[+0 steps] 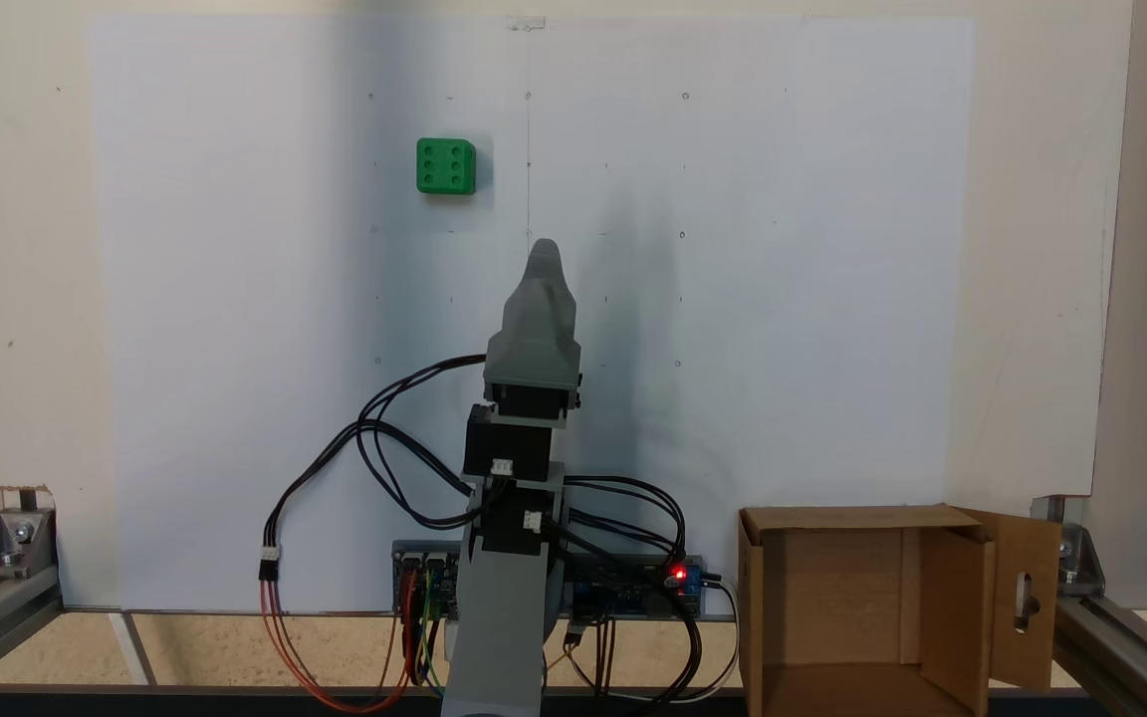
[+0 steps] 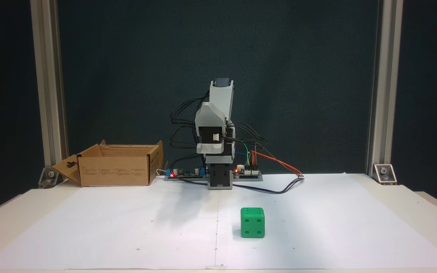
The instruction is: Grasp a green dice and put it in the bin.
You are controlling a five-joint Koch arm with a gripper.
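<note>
Folded up over the arm's base, the gripper (image 1: 545,249) shows 1 grey tip in a fixed view, so whether its jaws are parted or closed cannot be told; it holds nothing. The green dice (image 1: 446,165) (image 2: 252,222) sits alone on the white paper sheet (image 1: 783,299) (image 2: 127,227), well apart from the gripper, its 6-pip face upward. The bin (image 1: 872,607) (image 2: 116,167), an open cardboard box, stands beside the base at the sheet's edge.

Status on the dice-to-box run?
Nothing done yet. The small bright green plastic dice sits alone on the white paper sheet, apart from the grey gripper, which holds nothing. Left: reach, grasp, carry and drop it into the open brown cardboard box.
</note>
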